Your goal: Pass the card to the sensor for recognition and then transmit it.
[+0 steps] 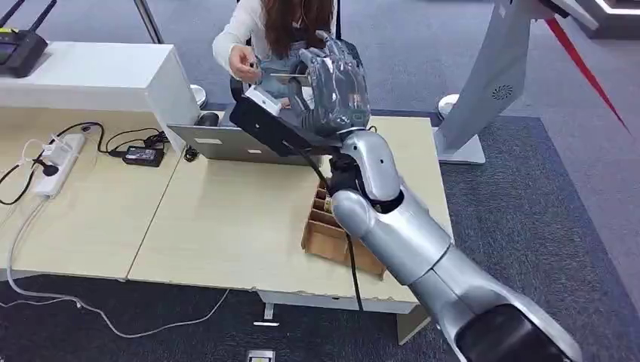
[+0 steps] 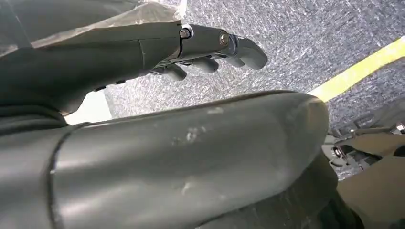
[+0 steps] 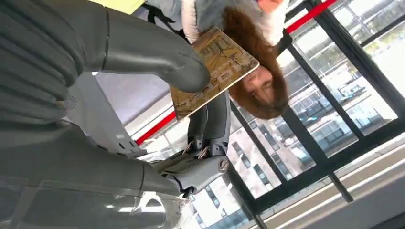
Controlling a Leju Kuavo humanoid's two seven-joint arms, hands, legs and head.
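The card (image 3: pixel 215 71) is pinched between thumb and fingers of the right hand (image 1: pixel 332 87), raised at 12 o'clock toward a person (image 1: pixel 283 30). The handover seems near; release is not yet done. The left hand (image 2: pixel 205 47) hangs with nothing held, fingers loosely curled.

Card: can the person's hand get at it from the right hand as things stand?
Probably yes. The right hand holds the card up over the table's far edge, its outer end bare, and the person's hand is close beside it.
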